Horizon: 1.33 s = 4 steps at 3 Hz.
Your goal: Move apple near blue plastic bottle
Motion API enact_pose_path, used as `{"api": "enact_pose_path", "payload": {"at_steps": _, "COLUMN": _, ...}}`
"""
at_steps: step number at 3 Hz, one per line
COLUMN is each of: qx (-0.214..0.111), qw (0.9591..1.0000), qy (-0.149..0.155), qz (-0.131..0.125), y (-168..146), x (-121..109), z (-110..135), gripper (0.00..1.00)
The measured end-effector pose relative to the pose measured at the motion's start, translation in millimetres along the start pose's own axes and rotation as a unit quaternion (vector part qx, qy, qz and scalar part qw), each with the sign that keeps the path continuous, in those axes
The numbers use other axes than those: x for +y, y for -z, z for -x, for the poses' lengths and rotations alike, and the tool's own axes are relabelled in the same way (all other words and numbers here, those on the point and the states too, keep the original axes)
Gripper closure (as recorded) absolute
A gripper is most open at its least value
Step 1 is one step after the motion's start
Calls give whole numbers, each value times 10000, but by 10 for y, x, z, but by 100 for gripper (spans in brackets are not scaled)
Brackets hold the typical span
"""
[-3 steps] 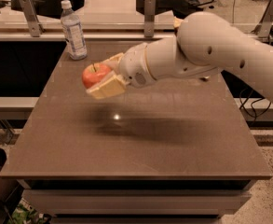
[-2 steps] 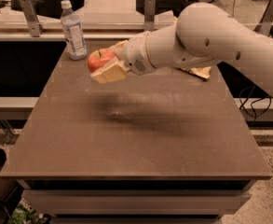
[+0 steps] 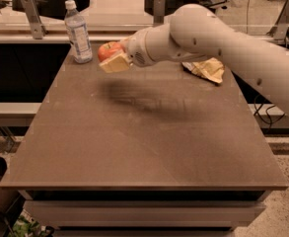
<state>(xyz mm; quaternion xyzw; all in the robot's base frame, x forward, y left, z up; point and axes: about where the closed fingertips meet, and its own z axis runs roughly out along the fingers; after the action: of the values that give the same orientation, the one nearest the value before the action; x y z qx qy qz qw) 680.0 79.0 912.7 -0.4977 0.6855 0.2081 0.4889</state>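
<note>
The apple [image 3: 108,50] is round and red-orange, held in my gripper [image 3: 113,58] above the far left part of the brown table [image 3: 134,137]. The gripper's cream-coloured fingers [image 3: 115,63] are shut on the apple. The blue plastic bottle [image 3: 78,32], clear with a white cap and a pale label, stands upright at the table's far left corner, just left of the apple with a small gap between them. My white arm reaches in from the right.
A brown and yellow chip bag [image 3: 206,69] lies at the far right of the table, partly behind my arm. Metal posts [image 3: 31,15] and a rail stand behind the table's far edge.
My gripper has carried the apple farther back across the table, so it now hangs close to the right of the bottle.
</note>
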Motion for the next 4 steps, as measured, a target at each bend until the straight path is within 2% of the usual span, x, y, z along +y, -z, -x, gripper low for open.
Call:
{"api": "enact_pose_path", "payload": {"at_steps": 1, "qx": 14, "qw": 9999, "qy": -88, "qz": -99, "y": -326, "x": -245, "z": -94, "gripper": 100}}
{"api": "enact_pose_path", "payload": {"at_steps": 2, "qx": 78, "qw": 9997, "qy": -180, "qz": -141, "y": -623, "x": -394, "z": -223, "gripper": 100}}
{"api": "enact_pose_path", "payload": {"at_steps": 4, "qx": 163, "qw": 9992, "qy": -284, "qz": -225, "y": -985, "x": -563, "z": -431, "gripper": 100}}
